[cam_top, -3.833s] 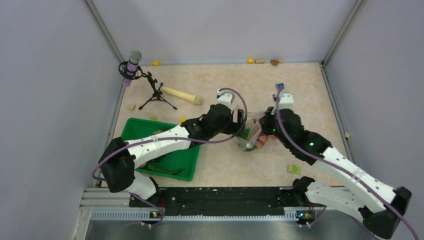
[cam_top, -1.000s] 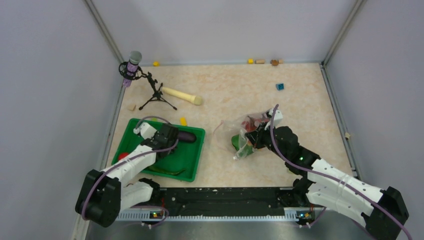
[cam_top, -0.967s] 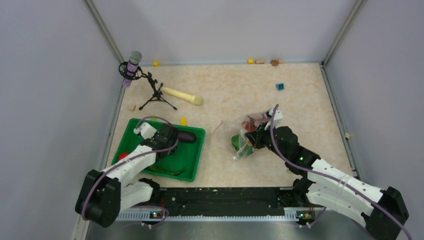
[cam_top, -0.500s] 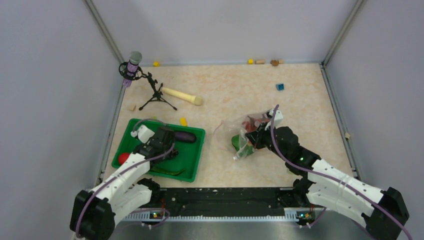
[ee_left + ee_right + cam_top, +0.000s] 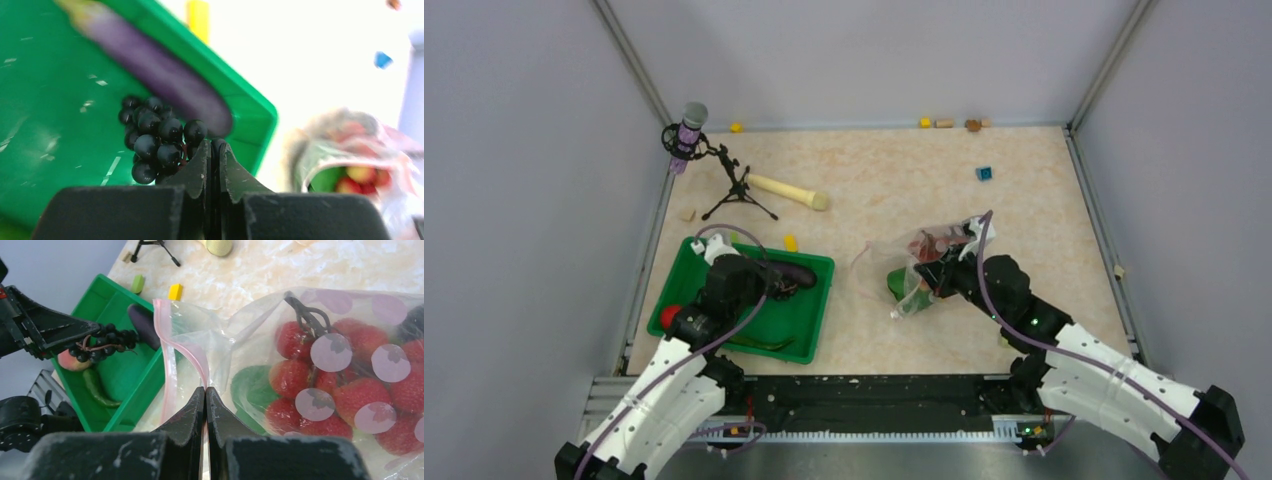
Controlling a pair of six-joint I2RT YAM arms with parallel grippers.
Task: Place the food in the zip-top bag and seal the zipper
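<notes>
Dark berries (image 5: 155,142) dangled from the closed tips of my left gripper (image 5: 214,146) over the green tray (image 5: 45,110), while my right gripper (image 5: 205,390) pinched the mouth edge of the zip-top bag (image 5: 250,315) mid-table. Loading step, I reckoned: next, carry them across into that mouth.

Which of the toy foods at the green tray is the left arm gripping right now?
The dark berries, pinched between the left fingers. The purple eggplant, the peach and the long green vegetable lie loose in the green tray.
</notes>
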